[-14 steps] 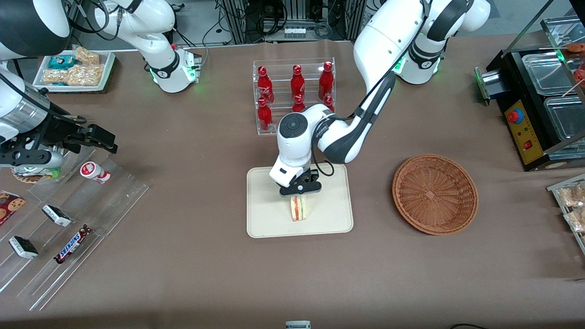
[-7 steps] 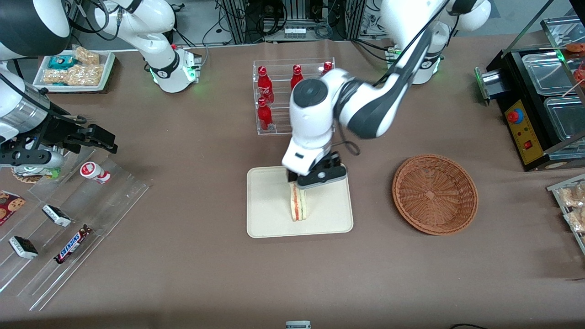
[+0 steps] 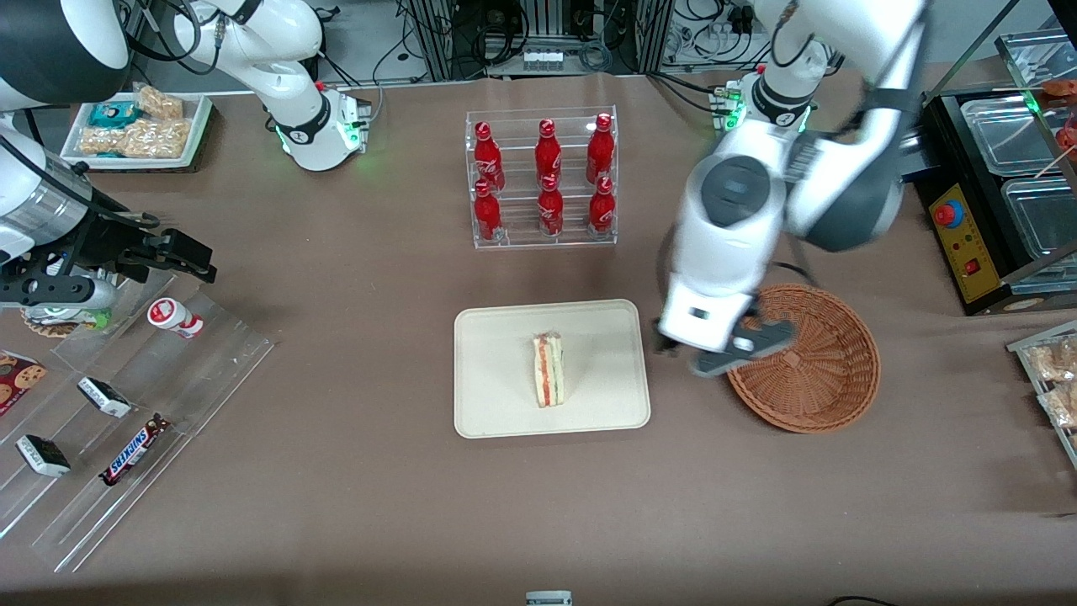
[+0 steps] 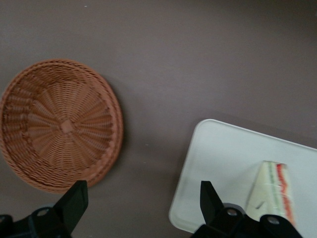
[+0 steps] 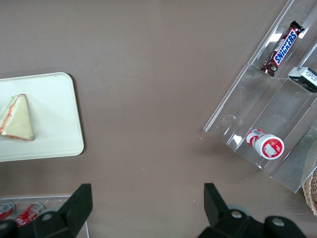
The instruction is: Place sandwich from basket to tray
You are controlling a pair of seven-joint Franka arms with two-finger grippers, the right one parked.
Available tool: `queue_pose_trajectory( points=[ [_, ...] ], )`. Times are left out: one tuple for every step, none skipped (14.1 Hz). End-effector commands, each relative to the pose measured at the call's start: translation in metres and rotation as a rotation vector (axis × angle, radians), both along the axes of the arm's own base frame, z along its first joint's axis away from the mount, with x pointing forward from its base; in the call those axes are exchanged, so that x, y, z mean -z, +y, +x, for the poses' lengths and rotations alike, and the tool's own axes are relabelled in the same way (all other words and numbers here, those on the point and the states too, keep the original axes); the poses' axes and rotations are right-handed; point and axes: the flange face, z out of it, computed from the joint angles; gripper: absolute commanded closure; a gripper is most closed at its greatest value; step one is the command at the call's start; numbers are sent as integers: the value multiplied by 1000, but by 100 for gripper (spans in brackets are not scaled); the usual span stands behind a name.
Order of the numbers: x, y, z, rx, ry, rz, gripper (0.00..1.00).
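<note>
- Front view: the sandwich (image 3: 549, 369) sits on the tray (image 3: 496, 404), roughly mid-tray, standing on an edge with its striped cut face up. Its long axis runs near-to-far, one end toward the front camera and the other toward the bottle rack (image 3: 542, 177); I can't call the tip from this angle. The hand (image 3: 734, 349) hovers above the gap between tray and basket (image 3: 829, 383), overlapping the basket's rim, fingers spread and nothing in them. So the sandwich lies off toward the parked arm's end from the hand, well apart and lower down. The working arm is clearly the nearer one.
- Left wrist view: both black fingers (image 4: 210, 198) stand wide apart with only bare counter (image 4: 198, 64) between them, so it's let go. The empty basket (image 4: 59, 124) sits to one side of the gap, and the tray corner (image 4: 218, 148) with the sandwich (image 4: 270, 191) to the other. You can see the wedge taper here, with the red and green stripes along one edge.
- Right wrist view: the sandwich (image 5: 15, 119) shows as a flat triangle inside the tray (image 5: 59, 134) rim, with the stripes along one long edge.
- My read: the drop looks done, so no next move hinges on re-grabbing. If it did, the hand would have to come back over the tray and line up across that near-far axis.
</note>
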Motion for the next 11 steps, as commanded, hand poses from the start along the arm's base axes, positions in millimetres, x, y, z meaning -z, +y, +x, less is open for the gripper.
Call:
queue_pose_trajectory(
  points=[
    [-24, 64, -24, 73, 44, -31, 0],
    [-31, 88, -27, 99, 61, -30, 0],
    [-37, 106, -30, 118, 74, -33, 0],
    [-43, 129, -32, 139, 90, -43, 0],
    [-51, 152, -36, 168, 109, -49, 0],
    [-57, 171, -39, 201, 126, -60, 0],
    [-70, 194, -46, 238, 131, -79, 0],
    [-82, 210, -52, 281, 141, -94, 0],
    [-89, 213, -56, 320, 145, -94, 0],
    [-100, 216, -58, 347, 132, -93, 0],
    [-111, 221, -58, 382, 114, -91, 0]
  ],
)
